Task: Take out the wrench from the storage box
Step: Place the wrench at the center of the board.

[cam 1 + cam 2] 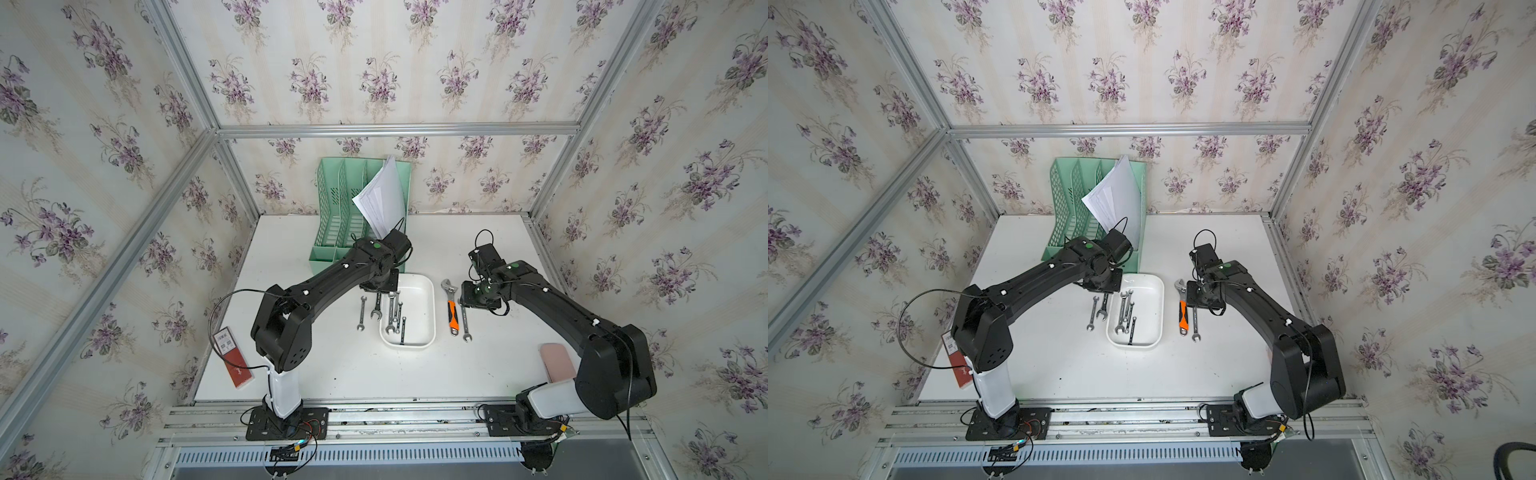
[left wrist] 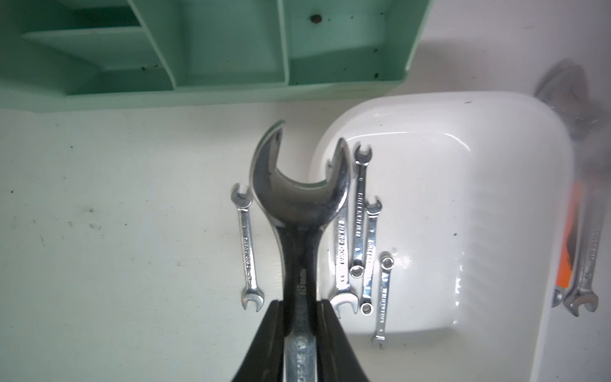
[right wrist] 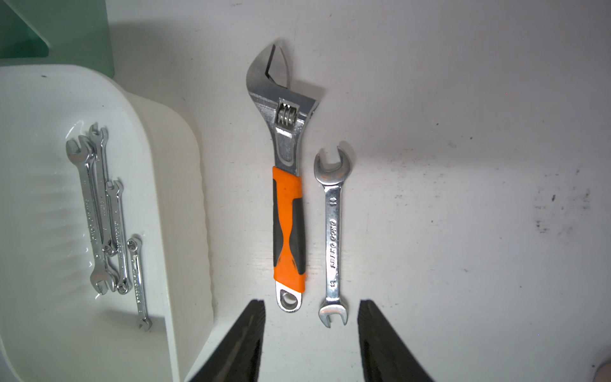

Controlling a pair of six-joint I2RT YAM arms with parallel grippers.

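Left gripper [image 2: 300, 302] is clamped on the big wrench [image 2: 299, 198], holding it just outside the storage box [image 2: 463, 109] on my left arm's side (four small wrenches [image 2: 358, 231] lie inside). Its long axis runs straight out from the jaws, so I'd lower it flat there. Right gripper [image 3: 312, 302] hovers empty, jaws apart.

The file organizer [image 1: 332, 208] is crowding the far rim of the storage box [image 1: 419, 295]. The left end effector [image 2: 300, 307], clamping a wrench [image 2: 297, 211], is filling the gap between box and a small spanner [image 2: 247, 248]. An adjustable wrench [image 1: 452, 316] and another spanner [image 1: 464, 320] are lining the box's other side. The near tabletop [image 1: 353, 374] is lying open.
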